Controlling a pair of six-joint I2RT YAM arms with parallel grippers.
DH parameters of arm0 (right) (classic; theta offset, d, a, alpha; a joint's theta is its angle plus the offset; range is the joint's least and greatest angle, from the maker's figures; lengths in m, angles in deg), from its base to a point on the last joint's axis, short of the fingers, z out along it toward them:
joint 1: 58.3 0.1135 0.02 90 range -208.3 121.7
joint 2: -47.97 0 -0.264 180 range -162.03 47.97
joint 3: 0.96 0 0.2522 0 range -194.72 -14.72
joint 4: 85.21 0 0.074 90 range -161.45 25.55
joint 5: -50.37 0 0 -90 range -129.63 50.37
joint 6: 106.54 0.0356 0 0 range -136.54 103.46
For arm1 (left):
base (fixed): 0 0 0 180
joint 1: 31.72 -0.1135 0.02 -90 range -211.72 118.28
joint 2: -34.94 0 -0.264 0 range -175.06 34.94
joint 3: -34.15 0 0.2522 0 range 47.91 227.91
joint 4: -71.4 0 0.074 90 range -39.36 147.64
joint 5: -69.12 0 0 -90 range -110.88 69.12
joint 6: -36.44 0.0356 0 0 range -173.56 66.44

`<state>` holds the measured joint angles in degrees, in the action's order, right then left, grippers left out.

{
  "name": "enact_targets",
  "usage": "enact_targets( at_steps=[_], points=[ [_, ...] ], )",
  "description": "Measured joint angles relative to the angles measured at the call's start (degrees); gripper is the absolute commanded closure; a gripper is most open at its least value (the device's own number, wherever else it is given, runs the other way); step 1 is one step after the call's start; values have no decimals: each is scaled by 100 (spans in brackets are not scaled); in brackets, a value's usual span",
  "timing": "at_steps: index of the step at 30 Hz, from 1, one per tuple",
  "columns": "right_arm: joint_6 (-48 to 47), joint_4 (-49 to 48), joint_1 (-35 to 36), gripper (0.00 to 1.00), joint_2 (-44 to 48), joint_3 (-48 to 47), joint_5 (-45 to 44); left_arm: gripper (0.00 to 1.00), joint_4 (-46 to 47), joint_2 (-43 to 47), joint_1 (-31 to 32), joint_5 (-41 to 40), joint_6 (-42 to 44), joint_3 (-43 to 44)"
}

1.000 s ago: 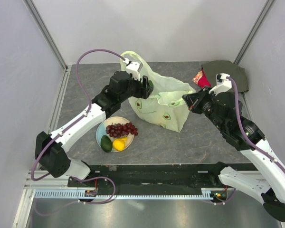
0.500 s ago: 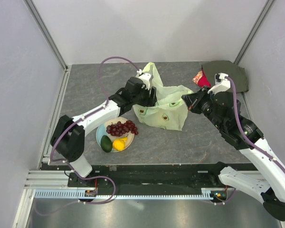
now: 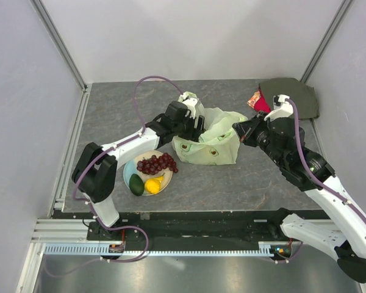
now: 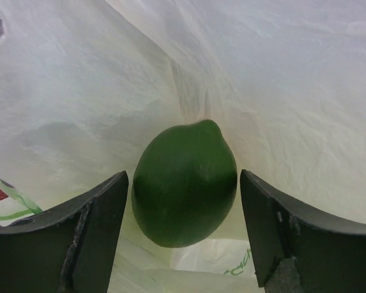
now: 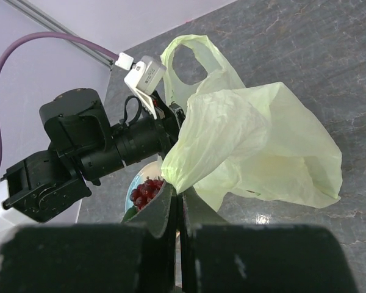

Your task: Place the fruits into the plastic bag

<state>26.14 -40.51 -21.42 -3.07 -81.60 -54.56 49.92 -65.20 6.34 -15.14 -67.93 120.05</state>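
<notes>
A plate is set toward the near left edge of the counter, loaded with grapes, a lemon and a dark avocado. A dark cloth is bunched at the far right corner. The plastic bag is slumped mid-counter, its rim clamped in the right gripper. The left gripper is spread inside the bag's mouth, and a green avocado is framed between its fingers (slim gaps either side).

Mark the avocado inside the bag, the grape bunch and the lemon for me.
avocado point(image 4: 184, 183): left wrist view, middle of its green skin.
grape bunch point(image 3: 157, 164): top external view, centre of the cluster.
lemon point(image 3: 152, 184): top external view, middle of the yellow fruit.
</notes>
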Motion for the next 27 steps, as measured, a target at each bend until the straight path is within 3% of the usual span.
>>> enact_targets(
  at_steps=[10, 19, 27],
  points=[
    [0, -2, 0, 100, -57, 11, -2, 4, -33, 0, 0, 35, -17, 103],
    [0, -2, 0, 100, -57, 15, -15, 1, -162, 70, 0, 22, -17, 205],
    [-2, -9, 0, 100, -87, 61, -7, 1, -330, 660, 0, -179, -66, 214]
  ],
)
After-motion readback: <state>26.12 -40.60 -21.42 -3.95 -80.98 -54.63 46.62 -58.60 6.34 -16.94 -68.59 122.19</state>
